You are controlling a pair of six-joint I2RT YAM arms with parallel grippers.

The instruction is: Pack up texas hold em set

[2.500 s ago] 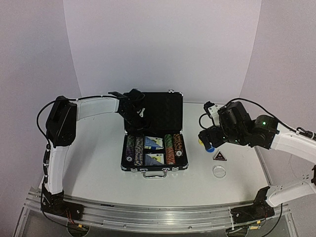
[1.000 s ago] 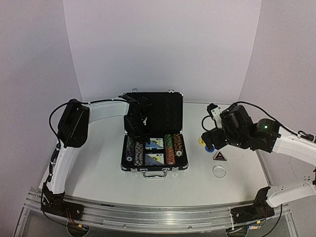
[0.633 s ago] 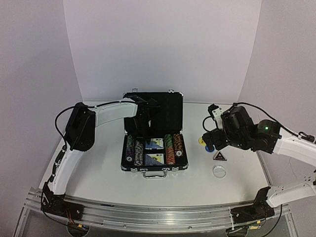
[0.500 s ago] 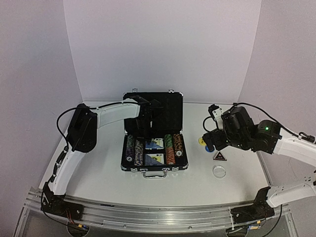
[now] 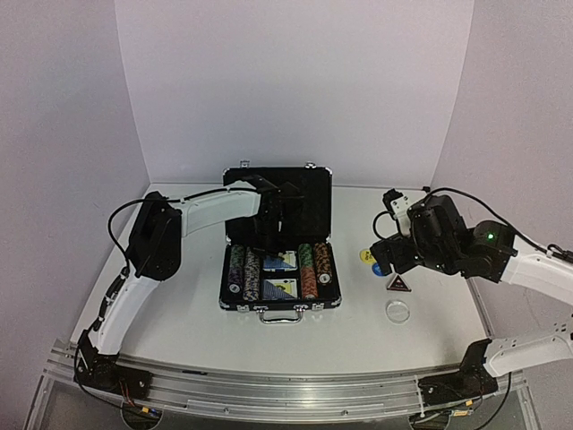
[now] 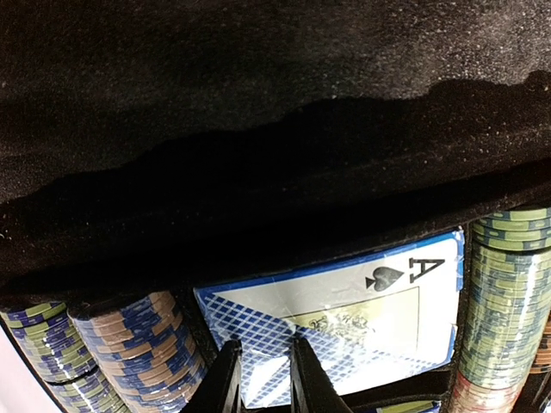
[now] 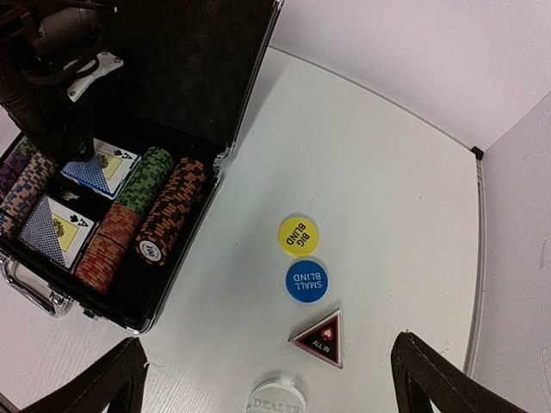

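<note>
Briefcase (image 5: 309, 202) lies open at centre of table (image 5: 179, 313), chips (image 7: 164, 215) and card decks (image 7: 53, 228) inside. Left gripper (image 6: 264, 344) hovers over rear deck (image 6: 344, 318), fingers narrowly apart, empty. Right gripper (image 7: 267, 338), fingers spread wide, hangs above yellow disc (image 7: 299, 235), blue disc (image 7: 306, 280), clear disc (image 7: 275, 400) and triangular button (image 7: 320, 337) near right edge.

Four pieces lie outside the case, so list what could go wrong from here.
1. The left pincer sits low inside the briefcase, over a card deck and close to the upright lid; a careless pull-out could snag the deck or tip the lid.
2. The right pincer hangs wide open above the yellow disc, blue disc and triangular button, which lie close together; a grab may shove a neighbour.
</note>
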